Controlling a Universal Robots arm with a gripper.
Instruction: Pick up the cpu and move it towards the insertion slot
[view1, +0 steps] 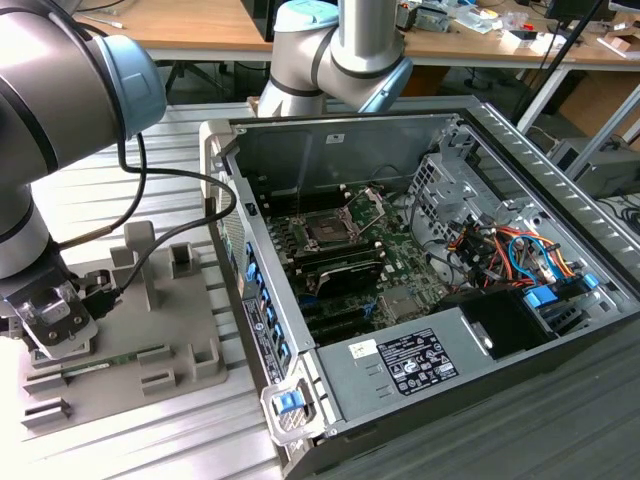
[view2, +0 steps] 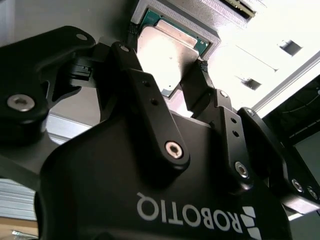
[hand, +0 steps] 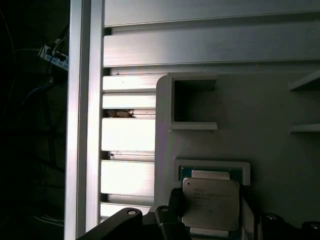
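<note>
The cpu (hand: 210, 200) is a silvery square chip with a thin green rim, lying in a square nest of the grey holder tray (view1: 150, 330) at the exterior view's left. My gripper (view2: 167, 50) stands over it with one black finger against each of two opposite sides, shut on the cpu (view2: 161, 56). In the exterior view the gripper (view1: 58, 325) covers the chip. The insertion slot (view1: 328, 228) is the dark square socket on the green board inside the open computer case, with its silver retention plate (view1: 366, 205) hinged up. It lies well off to the exterior view's right of the gripper.
The case's metal side wall (view1: 245, 270) rises between the tray and the socket. Upright grey posts (view1: 140, 245) stand on the tray near the gripper. Inside the case are long black memory slots (view1: 340, 268), a drive cage (view1: 440, 190) and bundled cables (view1: 510, 250).
</note>
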